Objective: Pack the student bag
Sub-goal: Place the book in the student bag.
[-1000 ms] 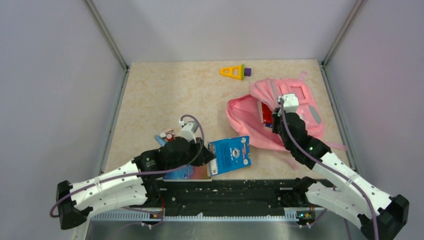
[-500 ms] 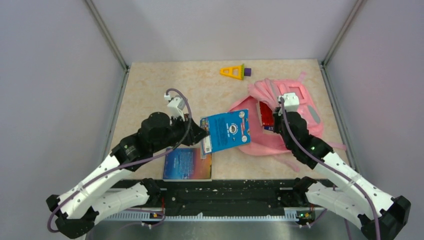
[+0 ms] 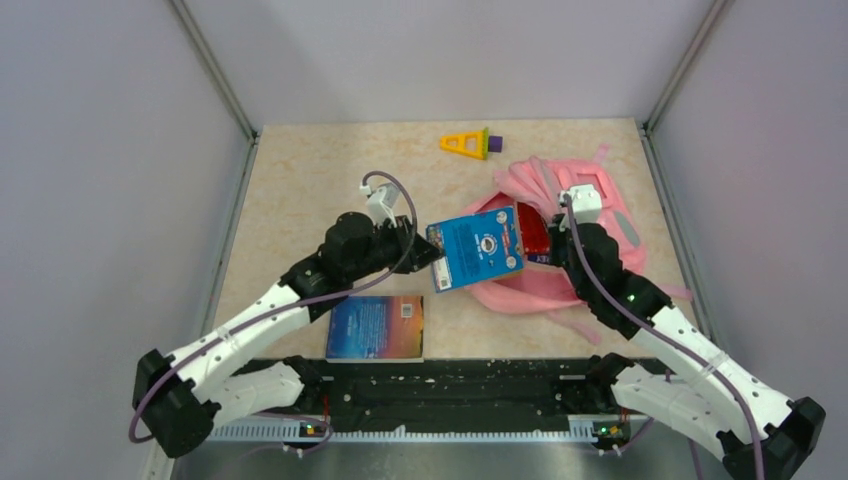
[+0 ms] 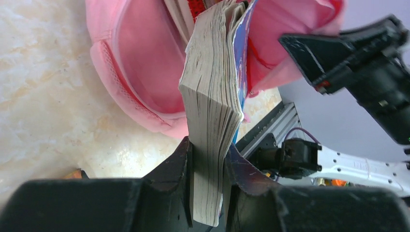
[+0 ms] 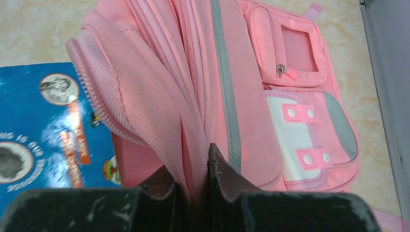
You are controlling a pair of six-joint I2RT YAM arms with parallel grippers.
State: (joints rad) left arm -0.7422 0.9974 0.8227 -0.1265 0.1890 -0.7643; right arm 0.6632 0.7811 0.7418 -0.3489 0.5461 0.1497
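Top view: the bag (image 3: 512, 290) sits far right, mouth facing left.

Left wrist: the left gripper (image 4: 209, 157) is clamped on a thick book (image 4: 212, 96) right at the opening.

Right wrist: the right gripper (image 5: 196, 176) is pinching the zipper flap.

Bag looks soft and floppy, so I'd grab the rim.

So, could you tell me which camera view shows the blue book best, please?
Top external: the blue book shows its whole cover there, held by the left gripper at the mouth of the student bag. Left wrist shows mostly its page edges; right wrist shows just part of the cover.
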